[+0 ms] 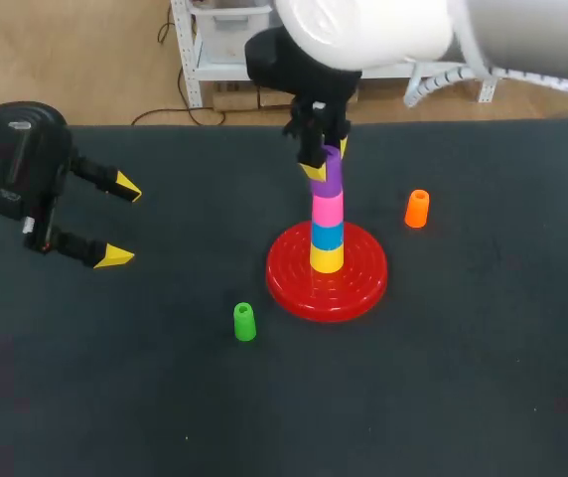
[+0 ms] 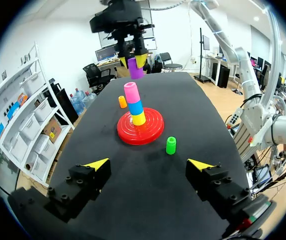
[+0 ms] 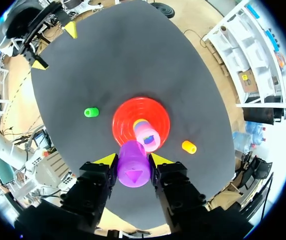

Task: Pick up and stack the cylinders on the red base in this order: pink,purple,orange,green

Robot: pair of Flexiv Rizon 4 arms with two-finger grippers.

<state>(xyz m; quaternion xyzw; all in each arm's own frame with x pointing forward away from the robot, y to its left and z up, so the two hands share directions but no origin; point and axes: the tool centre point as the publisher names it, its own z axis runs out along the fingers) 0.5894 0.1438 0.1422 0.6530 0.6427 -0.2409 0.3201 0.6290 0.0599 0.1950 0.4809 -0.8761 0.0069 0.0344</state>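
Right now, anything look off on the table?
Nothing toppled. One oddity: a yellow cylinder and a blue cylinder sit under the pink cylinder on the red base, outside the listed order. Green cylinder and orange cylinder stand upright.

light: bright, even, from overhead | shadows: soft, faint on the table [image 1: 463, 378] just beside the red base [image 1: 292, 286] | glare: pale sheen on the red base's ridges; white right arm [image 1: 363, 25] above it washed out

1. A glossy sheen is shown by the round red ridged plastic base [image 1: 296, 288].
2. The purple plastic cylinder [image 3: 134, 169] is seen as smooth and slightly shiny.
3. The table [image 1: 463, 378] is covered in dark, matt, felt-like cloth.
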